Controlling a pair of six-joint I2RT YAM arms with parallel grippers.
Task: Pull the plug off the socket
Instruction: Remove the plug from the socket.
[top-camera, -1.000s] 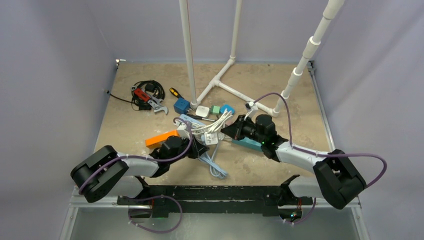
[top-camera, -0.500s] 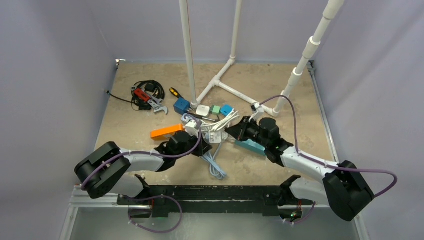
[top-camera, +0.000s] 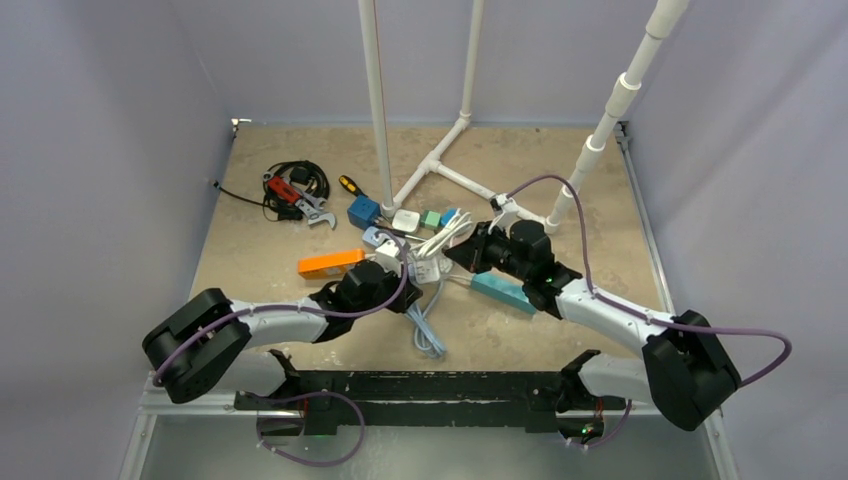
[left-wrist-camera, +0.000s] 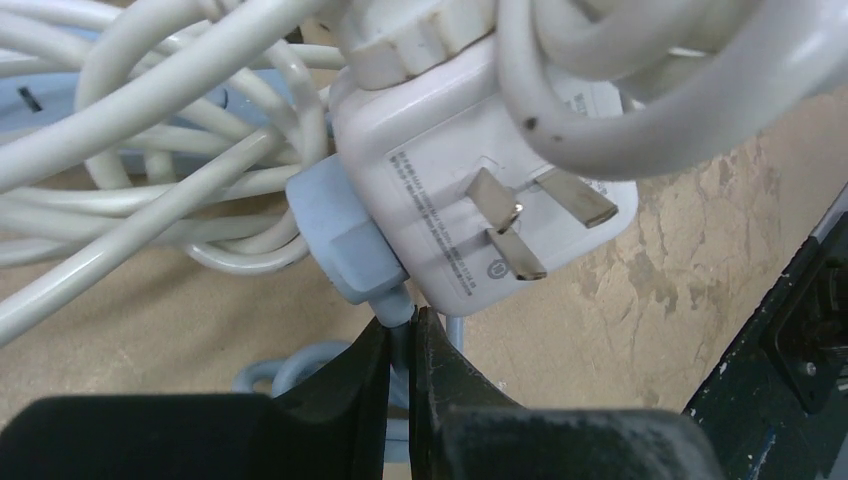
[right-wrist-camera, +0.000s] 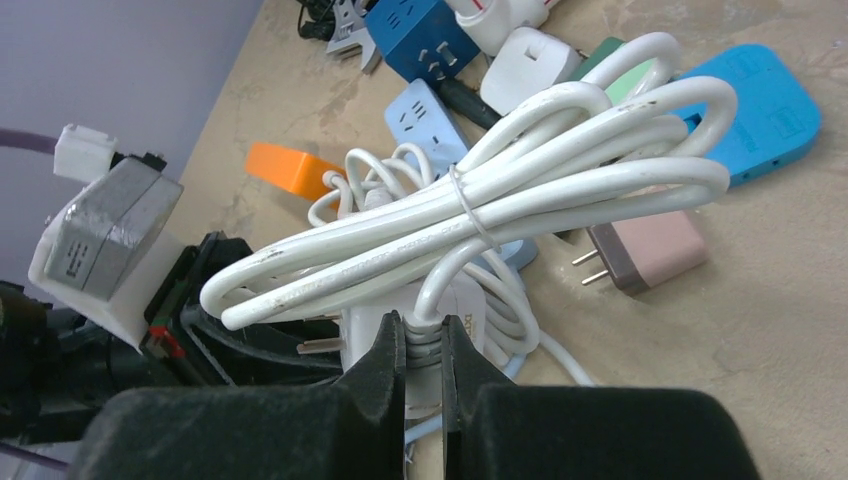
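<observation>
Progress, from the overhead view: both arms meet at the tangle in the middle of the frame. The left gripper (top-camera: 397, 290) reaches in from the lower left and the right gripper (top-camera: 458, 256) from the right, with the white socket block (top-camera: 428, 270) between them. You cannot judge the joint from up here.

Left wrist view: the blue plug (left-wrist-camera: 345, 240) sits left of centre, its face flush against the side of the white socket block, so it looks fully seated. The separation is not yet done. Your left gripper is closed to a narrow slit on the blue cable (left-wrist-camera: 399, 312) just below the plug's body, pinching the cord and not the plug itself.

Right wrist view: your right gripper is clamped on the ribbed white neck (right-wrist-camera: 424, 345) at bottom centre, where the white cable bundle (right-wrist-camera: 500, 190) leaves the block. That anchors the socket side; what remains is drawing the two apart.
</observation>
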